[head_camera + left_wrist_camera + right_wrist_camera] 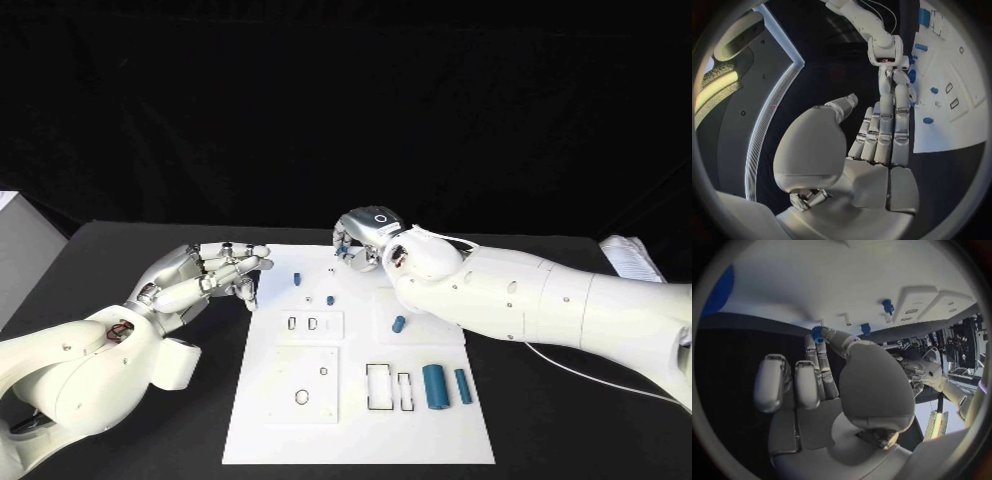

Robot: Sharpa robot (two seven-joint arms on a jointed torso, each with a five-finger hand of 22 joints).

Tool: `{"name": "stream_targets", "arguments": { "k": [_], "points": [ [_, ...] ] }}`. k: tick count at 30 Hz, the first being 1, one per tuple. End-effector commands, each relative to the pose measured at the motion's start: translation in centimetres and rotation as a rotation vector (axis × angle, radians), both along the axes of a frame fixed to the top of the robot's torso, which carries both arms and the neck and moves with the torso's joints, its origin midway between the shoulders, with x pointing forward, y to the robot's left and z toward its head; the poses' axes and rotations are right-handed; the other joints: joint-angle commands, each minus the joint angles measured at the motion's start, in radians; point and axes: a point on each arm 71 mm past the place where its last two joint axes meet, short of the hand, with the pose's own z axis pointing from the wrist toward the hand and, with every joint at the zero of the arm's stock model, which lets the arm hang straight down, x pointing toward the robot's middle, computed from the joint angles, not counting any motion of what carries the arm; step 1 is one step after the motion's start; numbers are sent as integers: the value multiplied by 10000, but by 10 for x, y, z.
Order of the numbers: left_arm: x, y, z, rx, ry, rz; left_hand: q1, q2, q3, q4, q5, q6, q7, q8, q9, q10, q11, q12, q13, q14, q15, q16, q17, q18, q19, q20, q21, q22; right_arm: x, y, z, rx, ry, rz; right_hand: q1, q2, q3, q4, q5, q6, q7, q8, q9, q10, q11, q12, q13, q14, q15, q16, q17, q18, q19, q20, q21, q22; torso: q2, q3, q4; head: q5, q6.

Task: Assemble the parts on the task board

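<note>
The right hand is bent down over the far edge of the white task board, its fingers pointing at the board's top strip. In the right wrist view a small blue gear-like part sits at the tips of the thumb and one finger — pinched between them, while the other fingers lie curled in beside the palm. Just past those fingertips a white peg stands on the board, and a little further from the hand are two small blue parts, a blue peg and a blue stub.

The left hand hovers beside the board's far-left corner, off the plate and over the black table. Its fingers are stretched out straight and close together with the thumb lifted apart — it holds nothing. Ahead of its fingertips, in the left wrist view, lie small blue parts on the board.

Between the two hands, in the head view, a small blue pin and a blue button-like part sit on the board's upper portion. A short blue cylinder lies just below the right wrist. Well toward the robot from that hand, two longer teal cylinders — a thick one and a thin one — lie side by side next to the rectangular cut-outs.
</note>
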Motion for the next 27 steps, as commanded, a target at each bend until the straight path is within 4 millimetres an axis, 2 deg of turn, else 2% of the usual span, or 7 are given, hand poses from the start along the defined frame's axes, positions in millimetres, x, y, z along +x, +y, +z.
{"name": "stream_targets", "arguments": {
  "k": [1,11,14,27],
  "points": [
    [-1,-3,2,-30,-70,-247,-51,-7,-1,-45,-4,-60,60,-59,13,-64,-8,-33,2,-46,9,39,14,126,-43,3,68,9,0,2,0,-32,-82,100,107,164,-5,-64,36,-40,-1,18,14,265,-246,38,221,413,-36,53,5,-190,-24,-50,48,6,27,-42,31,-6,0],
    [0,-3,2,-24,-70,-257,-51,-7,-1,-45,-4,-60,60,-59,13,-64,-8,-33,2,-46,9,39,14,126,-43,3,68,9,0,5,-1,-127,39,178,103,155,0,-72,43,-59,5,16,27,254,-240,28,225,415,-32,61,14,-191,-26,-48,50,10,52,-47,34,8,-31],
    [0,-3,2,-15,-66,-247,-51,-7,-1,-45,-4,-60,60,-59,13,-64,-8,-33,2,-46,9,39,14,126,-43,3,68,9,-1,5,-2,-171,102,189,103,155,0,-72,43,-59,5,16,27,254,-240,28,225,415,-32,61,14,-191,-26,-48,50,10,70,-34,24,25,-22],
    [1,-1,2,9,-54,-217,-43,-4,2,-56,-4,-72,63,-66,13,-81,-6,-33,1,-49,11,47,14,128,-64,6,102,30,-4,1,-2,-226,136,176,98,138,1,-83,46,-71,8,17,42,251,-238,22,232,418,-28,74,30,-197,-20,-45,71,42,90,-30,23,63,-7]
  ]
}}
